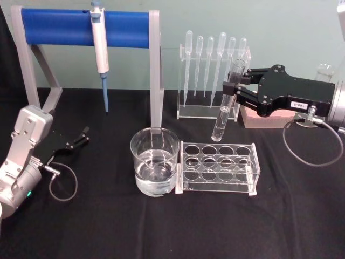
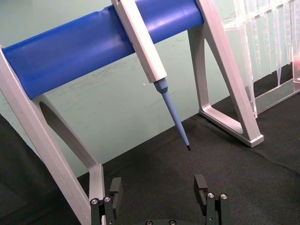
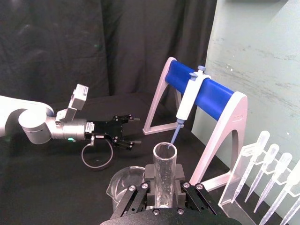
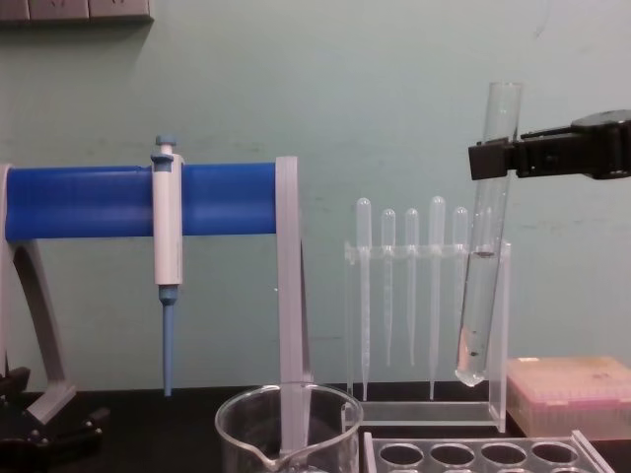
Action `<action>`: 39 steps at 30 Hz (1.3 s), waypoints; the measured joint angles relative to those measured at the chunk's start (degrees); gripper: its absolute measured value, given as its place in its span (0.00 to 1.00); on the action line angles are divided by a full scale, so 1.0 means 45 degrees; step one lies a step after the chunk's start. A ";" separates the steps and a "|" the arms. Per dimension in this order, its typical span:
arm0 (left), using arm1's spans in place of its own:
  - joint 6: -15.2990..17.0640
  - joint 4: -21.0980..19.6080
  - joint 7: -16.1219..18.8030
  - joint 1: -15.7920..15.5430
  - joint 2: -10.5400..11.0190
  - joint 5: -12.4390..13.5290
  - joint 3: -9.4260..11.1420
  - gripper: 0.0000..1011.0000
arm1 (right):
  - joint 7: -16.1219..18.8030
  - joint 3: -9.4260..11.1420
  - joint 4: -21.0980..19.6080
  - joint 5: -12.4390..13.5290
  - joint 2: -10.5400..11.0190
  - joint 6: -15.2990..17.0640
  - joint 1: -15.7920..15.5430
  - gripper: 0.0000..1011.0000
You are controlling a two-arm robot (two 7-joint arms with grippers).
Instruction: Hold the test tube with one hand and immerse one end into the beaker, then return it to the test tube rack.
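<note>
My right gripper (image 1: 233, 86) is shut on the upper part of the test tube (image 1: 225, 105), a long clear glass tube hanging slightly tilted in the air, round end down. The tube hangs above the far side of the clear hole rack (image 1: 218, 167), to the right of the beaker (image 1: 154, 162), which holds clear liquid. In the chest view the test tube (image 4: 483, 256) hangs with its round end about level with the beaker (image 4: 286, 424) rim, held by the right gripper (image 4: 498, 158). The right wrist view looks down the test tube (image 3: 164, 171). My left gripper (image 1: 81, 137) rests open at the table's left.
A white-and-blue pipettor (image 1: 99, 48) hangs on a blue-barred stand (image 1: 81, 27) behind the beaker. A clear stand of plastic pipettes (image 1: 213, 81) is at the back, a pink box (image 1: 264, 116) under my right arm. In the left wrist view the left gripper (image 2: 158, 190) faces the pipettor (image 2: 145, 47).
</note>
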 joint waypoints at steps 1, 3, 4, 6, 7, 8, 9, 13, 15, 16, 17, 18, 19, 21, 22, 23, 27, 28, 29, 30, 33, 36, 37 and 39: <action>0.0000 0.0000 0.0000 0.0000 0.0000 0.0000 0.0000 0.99 | 0.0000 0.0000 0.0001 0.0000 0.0000 0.0000 0.0000 0.24; 0.0000 0.0000 0.0001 0.0000 0.0000 0.0000 0.0000 0.99 | -0.0001 0.0000 0.0001 0.0000 0.0000 0.0000 0.0000 0.24; 0.0000 0.0000 0.0000 0.0000 0.0000 0.0000 0.0000 0.99 | 0.0000 0.0000 0.0001 0.0000 0.0000 0.0001 0.0000 0.24; 0.0000 0.0000 0.0000 -0.0001 -0.0001 0.0000 0.0001 0.99 | -0.0001 0.0000 0.0001 0.0001 0.0000 0.0001 0.0000 0.24; 0.0000 0.0000 0.0000 0.0000 0.0000 0.0000 0.0000 0.99 | 0.0000 0.0000 0.0001 0.0000 0.0000 0.0001 0.0000 0.24; 0.0000 0.0000 0.0000 0.0000 0.0000 0.0000 0.0000 0.99 | 0.0000 0.0000 0.0001 0.0000 0.0000 0.0001 0.0000 0.24; 0.0000 0.0000 0.0000 -0.0001 0.0000 0.0000 0.0001 0.99 | 0.0000 0.0000 0.0001 0.0000 0.0000 0.0001 0.0000 0.24; 0.0001 0.0000 0.0000 0.0000 0.0000 0.0000 0.0001 0.99 | -0.0001 0.0000 0.0002 0.0000 0.0000 0.0000 0.0000 0.24; 0.0000 0.0000 0.0000 0.0000 0.0000 0.0000 0.0001 0.99 | 0.0000 0.0000 0.0002 0.0000 0.0000 0.0000 0.0000 0.24; 0.0000 0.0000 0.0000 0.0000 0.0000 0.0000 0.0000 0.99 | 0.0000 0.0000 0.0001 0.0000 0.0000 0.0000 0.0000 0.24; 0.0001 0.0000 0.0000 0.0000 0.0000 0.0000 0.0000 0.99 | 0.0000 0.0000 0.0001 0.0000 0.0000 0.0000 0.0000 0.24; 0.0000 0.0000 0.0000 0.0000 0.0000 0.0000 0.0001 0.99 | -0.0001 0.0000 0.0001 0.0000 0.0000 0.0000 0.0000 0.24; 0.0000 0.0000 0.0000 0.0000 0.0001 -0.0001 0.0000 0.99 | 0.0000 0.0000 0.0001 0.0000 0.0000 0.0001 0.0000 0.24; 0.0000 0.0000 0.0000 -0.0001 0.0000 0.0000 0.0001 0.99 | 0.0000 0.0000 0.0001 0.0000 0.0000 0.0001 0.0000 0.24; 0.0000 0.0000 0.0000 0.0000 0.0000 0.0000 0.0000 0.99 | 0.0000 0.0000 0.0001 0.0000 0.0000 0.0001 0.0000 0.24; 0.0000 0.0000 0.0000 0.0000 0.0000 0.0000 0.0000 0.99 | -0.0001 0.0000 0.0002 0.0001 0.0000 0.0000 0.0000 0.24; 0.0000 0.0000 0.0000 0.0000 0.0000 -0.0001 0.0000 0.99 | -0.0001 0.0000 0.0001 0.0001 0.0000 0.0000 0.0000 0.24; 0.0000 0.0000 -0.0001 -0.0001 0.0000 0.0000 0.0000 0.99 | -0.0001 0.0000 0.0001 0.0000 0.0000 0.0001 0.0000 0.24; 0.0000 0.0000 0.0000 0.0000 0.0000 0.0000 0.0000 0.99 | -0.0001 0.0000 0.0001 0.0000 0.0000 0.0001 0.0000 0.24; 0.0000 0.0000 0.0000 0.0000 0.0000 0.0000 0.0000 0.99 | -0.0001 0.0000 0.0001 0.0001 0.0000 0.0000 0.0000 0.24; 0.0000 0.0000 0.0000 0.0000 0.0000 0.0000 0.0000 0.99 | 0.0000 0.0000 0.0001 0.0000 0.0000 0.0001 0.0000 0.24; 0.0000 0.0000 0.0000 0.0000 0.0000 0.0000 0.0001 0.99 | -0.0001 0.0000 0.0001 0.0000 0.0000 0.0000 0.0000 0.24; 0.0000 0.0000 -0.0001 0.0000 0.0000 -0.0001 0.0001 0.99 | 0.0000 0.0000 0.0001 0.0000 0.0000 0.0000 0.0000 0.24; 0.0000 0.0000 0.0000 0.0000 0.0000 0.0000 0.0000 0.99 | -0.0001 0.0000 0.0001 0.0000 0.0000 0.0001 0.0000 0.24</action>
